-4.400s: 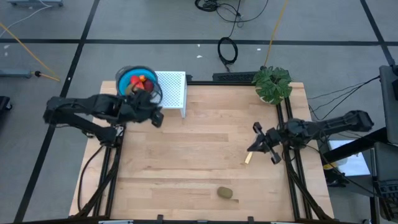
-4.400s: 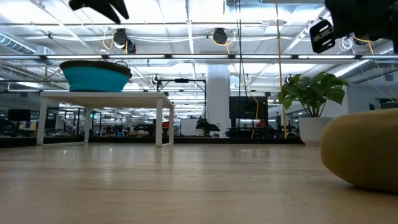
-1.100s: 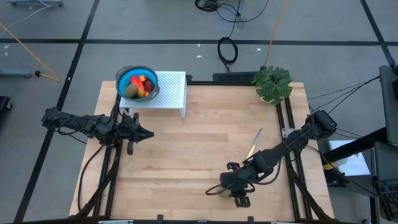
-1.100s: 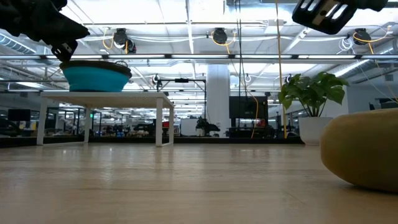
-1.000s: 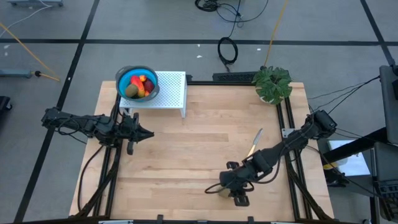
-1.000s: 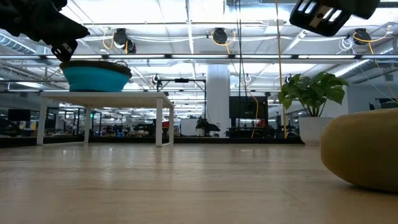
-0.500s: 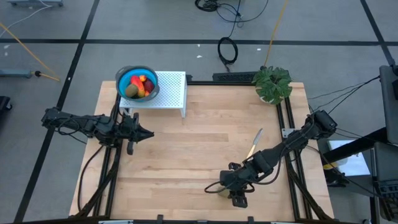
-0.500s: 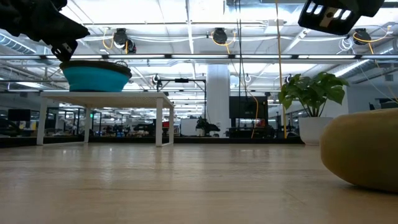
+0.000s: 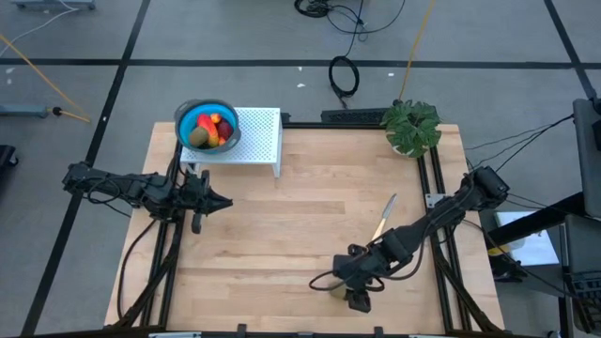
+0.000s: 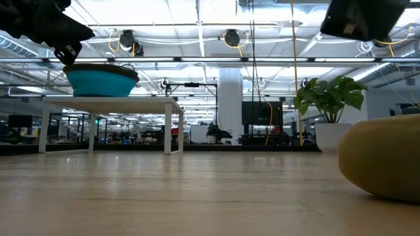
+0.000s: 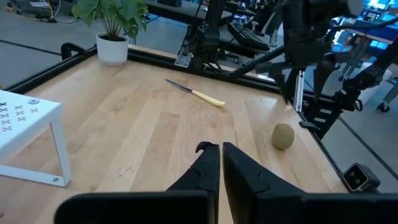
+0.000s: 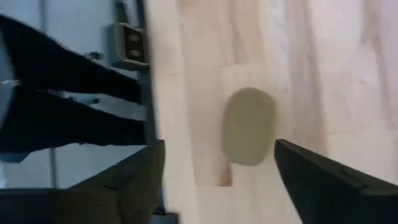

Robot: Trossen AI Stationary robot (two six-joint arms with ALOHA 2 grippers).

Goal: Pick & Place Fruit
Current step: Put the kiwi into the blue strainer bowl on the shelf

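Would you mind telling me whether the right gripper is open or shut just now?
Open. The right gripper has its fingers spread wide well above the kiwi lying on the table.

Setting: robotics lab in an open industrial hall. Evidence: wooden worktable [image 9: 310, 225] on a black frame; grey floor with dark tape lines and loose coiled cables [image 9: 344, 75]; exposed ceiling with strip lights and ducting [image 10: 230, 38]; glass-walled bays and workstations behind.

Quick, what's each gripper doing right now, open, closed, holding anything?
Left gripper: closed, holding nothing, waiting over the table's left side.
Right gripper: open, fingers spread well above the kiwi on the table, not gripping it yet.
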